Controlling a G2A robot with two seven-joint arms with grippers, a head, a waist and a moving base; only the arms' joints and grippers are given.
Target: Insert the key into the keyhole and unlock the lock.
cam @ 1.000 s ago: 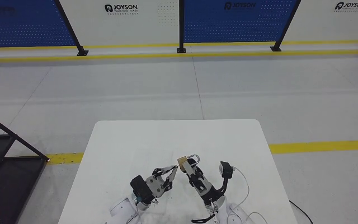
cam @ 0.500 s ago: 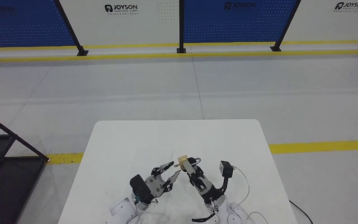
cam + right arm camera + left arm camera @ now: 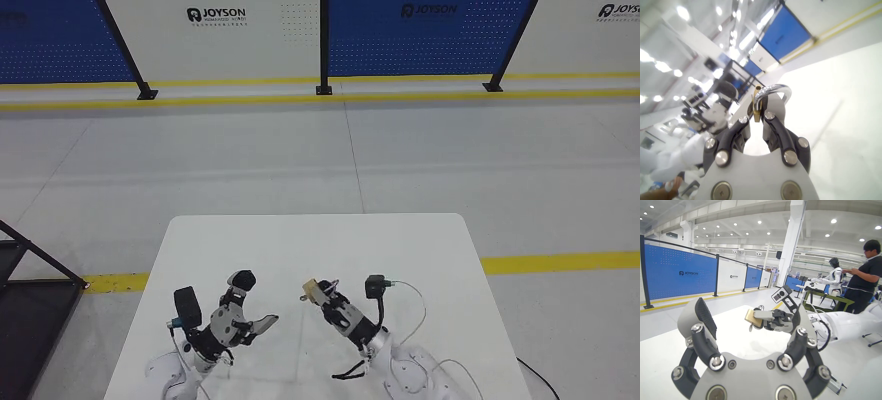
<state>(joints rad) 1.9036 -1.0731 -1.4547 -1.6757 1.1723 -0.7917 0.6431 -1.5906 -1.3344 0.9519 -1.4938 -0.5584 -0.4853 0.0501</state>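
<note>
A brass padlock [image 3: 312,290] is held above the white table [image 3: 400,240] near its front middle, with my right gripper [image 3: 320,296] shut on its body. In the right wrist view the padlock [image 3: 756,111] sits between the fingers, and its silver shackle [image 3: 776,88] is swung out, leaving the hole on top bare. My left gripper [image 3: 256,302] stands open to the left of the padlock, apart from it and holding nothing. In the left wrist view a small metal piece that looks like the key [image 3: 751,328] hangs under the padlock [image 3: 753,318].
A thin white cable [image 3: 420,312] loops beside the right arm. A black frame [image 3: 30,258] stands on the floor past the table's left edge. Bare table top lies behind both grippers.
My left gripper has drawn back to the left, away from the padlock, and spread its fingers wide. The right gripper has shifted a little left with the padlock in it.
</note>
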